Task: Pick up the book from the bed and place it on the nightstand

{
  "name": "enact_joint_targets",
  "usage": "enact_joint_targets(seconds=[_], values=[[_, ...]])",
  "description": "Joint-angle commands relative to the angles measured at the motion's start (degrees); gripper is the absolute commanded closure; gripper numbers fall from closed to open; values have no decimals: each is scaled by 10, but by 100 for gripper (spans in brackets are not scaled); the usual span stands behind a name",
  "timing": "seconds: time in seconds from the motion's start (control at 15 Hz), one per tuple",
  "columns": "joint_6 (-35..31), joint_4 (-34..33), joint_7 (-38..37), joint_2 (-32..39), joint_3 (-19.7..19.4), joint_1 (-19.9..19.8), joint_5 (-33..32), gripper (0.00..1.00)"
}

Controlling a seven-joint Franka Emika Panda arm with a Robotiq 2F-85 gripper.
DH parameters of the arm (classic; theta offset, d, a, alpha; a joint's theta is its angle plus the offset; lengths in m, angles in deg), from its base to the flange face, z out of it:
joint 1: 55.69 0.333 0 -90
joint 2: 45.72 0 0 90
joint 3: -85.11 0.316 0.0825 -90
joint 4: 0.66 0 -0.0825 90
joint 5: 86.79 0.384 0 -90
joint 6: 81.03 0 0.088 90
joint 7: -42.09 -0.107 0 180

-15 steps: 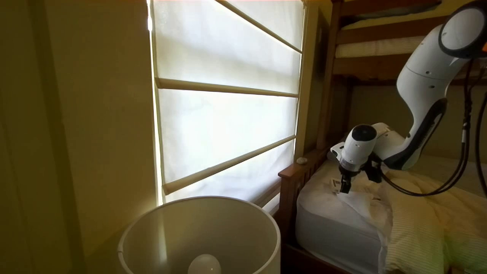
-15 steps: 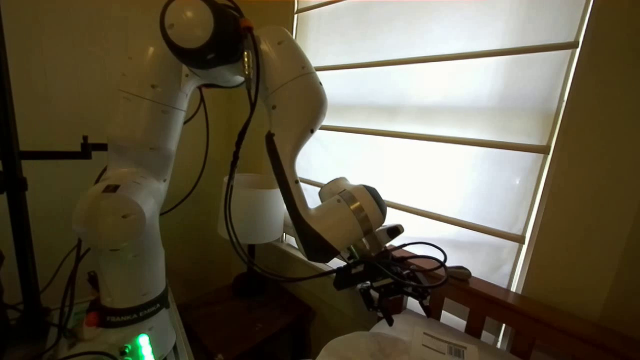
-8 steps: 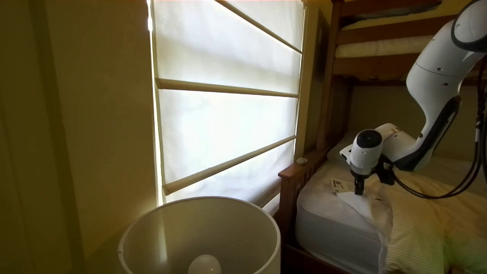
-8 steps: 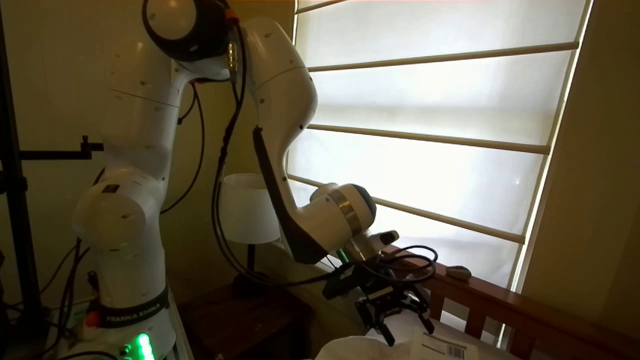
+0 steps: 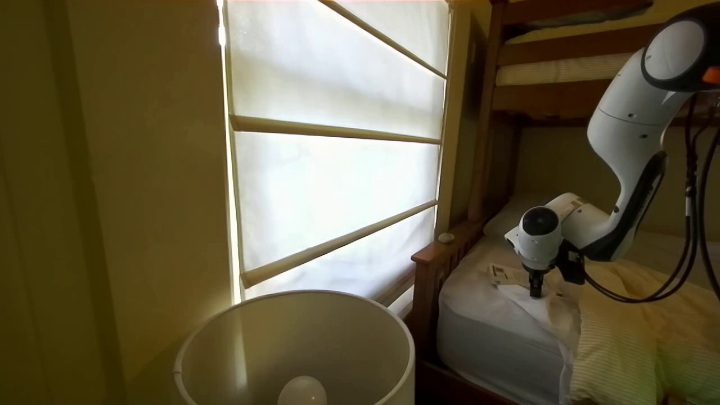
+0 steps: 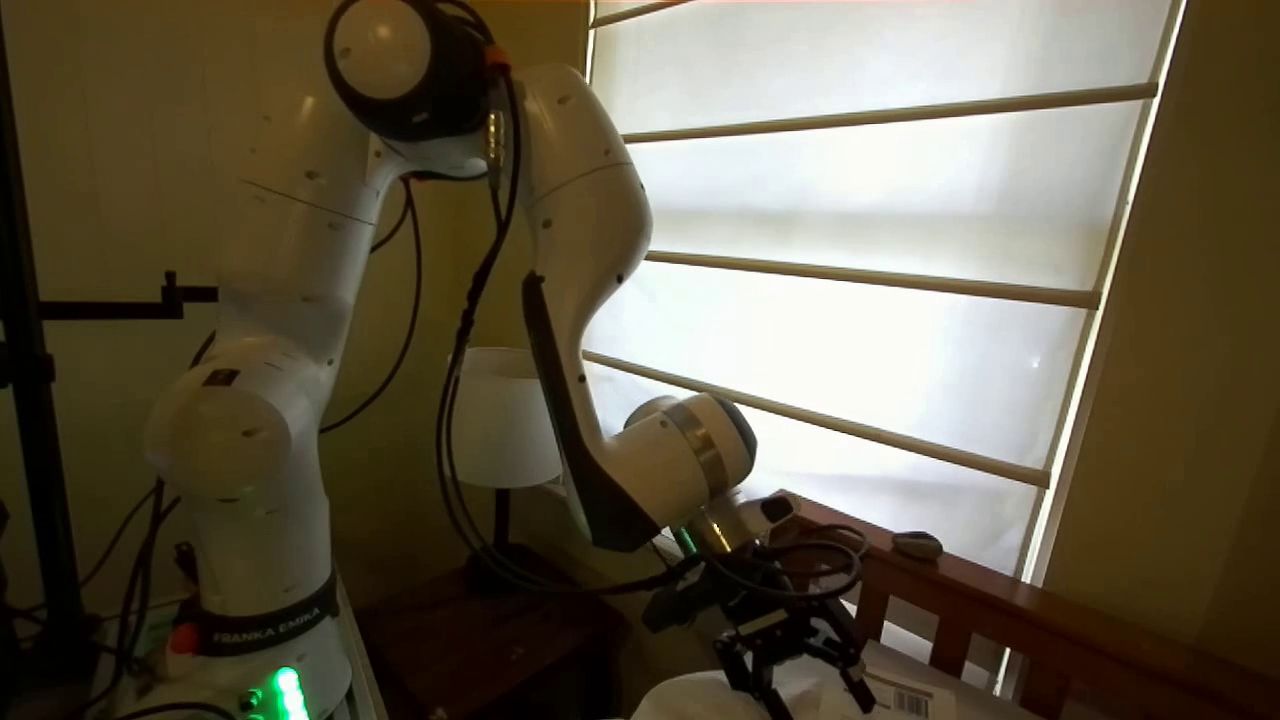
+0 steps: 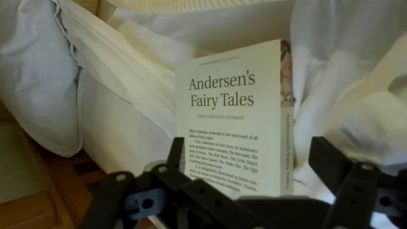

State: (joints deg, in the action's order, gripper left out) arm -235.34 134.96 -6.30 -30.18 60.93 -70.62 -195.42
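Book (image 7: 229,122) is lying on the bed (image 5: 489,320), easy to read: "Andersen's Fairy Tales" in big letters, "Hans Christian Andersen" below, then small print calling him "the best-loved of all tellers of fairy tales". Title repeats down its right side; the tiny top line's kinda blurry. In an exterior view there's a barcode (image 6: 912,702) too. The gripper (image 7: 246,143) is close by, jaws spread wide, not holding anything. Arm base (image 6: 275,625) says FRANKA EMIKA. Farther back, a lamp (image 6: 505,425) stands on the nightstand (image 6: 480,650); in an exterior view you can see a bulb (image 5: 302,392) inside a lampshade (image 5: 337,332).
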Motion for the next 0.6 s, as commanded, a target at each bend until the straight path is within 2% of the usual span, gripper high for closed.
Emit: enact_joint_targets(seconds=[0.0,0.53], values=[[7,-30,-25,45,5,-2,-10,0],[0,-80,-86,95,13,-4,10,0]])
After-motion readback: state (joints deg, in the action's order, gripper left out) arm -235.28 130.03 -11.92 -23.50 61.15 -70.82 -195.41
